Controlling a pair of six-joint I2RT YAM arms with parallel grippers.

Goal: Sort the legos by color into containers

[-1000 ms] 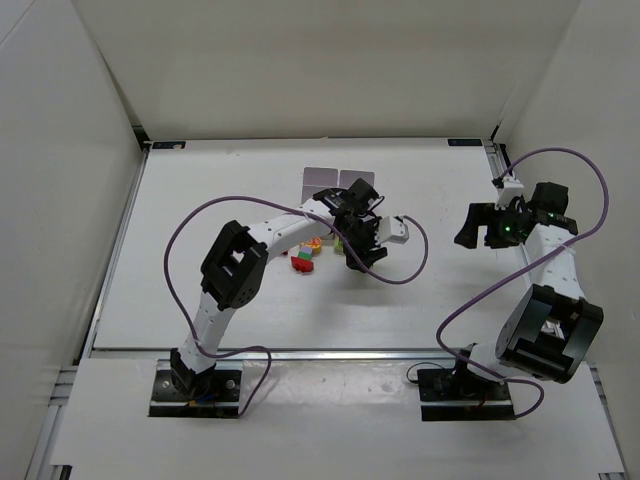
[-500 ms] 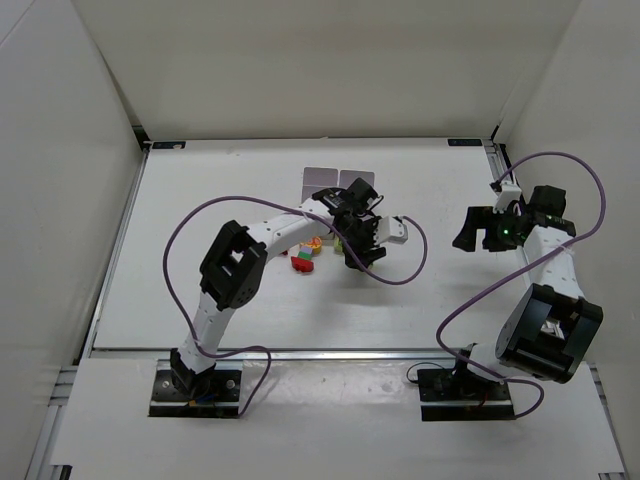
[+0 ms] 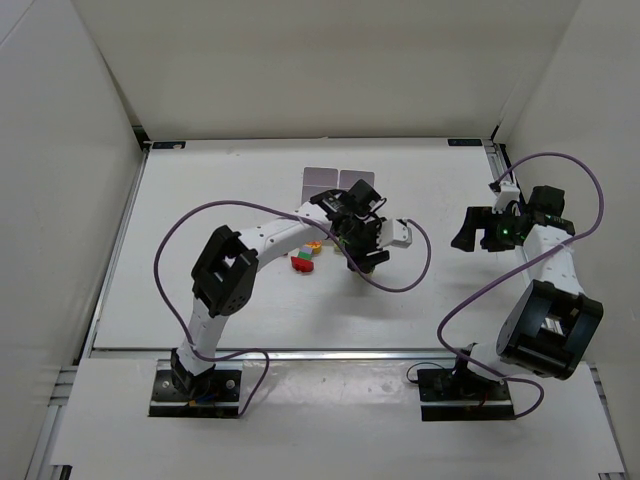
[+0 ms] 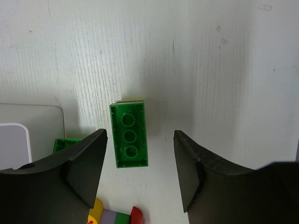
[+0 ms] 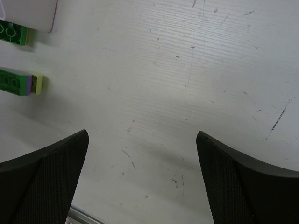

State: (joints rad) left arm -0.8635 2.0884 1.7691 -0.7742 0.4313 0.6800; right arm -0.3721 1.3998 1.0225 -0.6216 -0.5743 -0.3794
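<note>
The legos are not sorted yet, and you are lining up on one of them. Your left gripper (image 4: pixel 139 161) hangs over a green brick (image 4: pixel 129 141) with its jaws spread and nothing between them but air. The brick lies upside down on top of other bricks, hollow side up, its long side running the same way as the fingers. It sits closer to the finger on the left of the wrist view than to the other.

Just past that finger the corner of a second green piece (image 4: pixel 65 143) peeks out. Beyond it is the rounded corner of the containers (image 4: pixel 14 140). A mixed clump (image 4: pixel 114 217) of yellow, purple, green and red lies near the wrist.

From above, the containers (image 3: pixel 322 181) are at the far side of the left gripper (image 3: pixel 360 247), mostly hidden by the arm.

Your right gripper (image 5: pixel 141 140) is spread wide over bare table, well away to the side.

I judge this the approach step. Next, centre the brick between the fingers, come down without nudging the neighbouring piece, and close across its short width. Then take it to the cell you are using for green.
</note>
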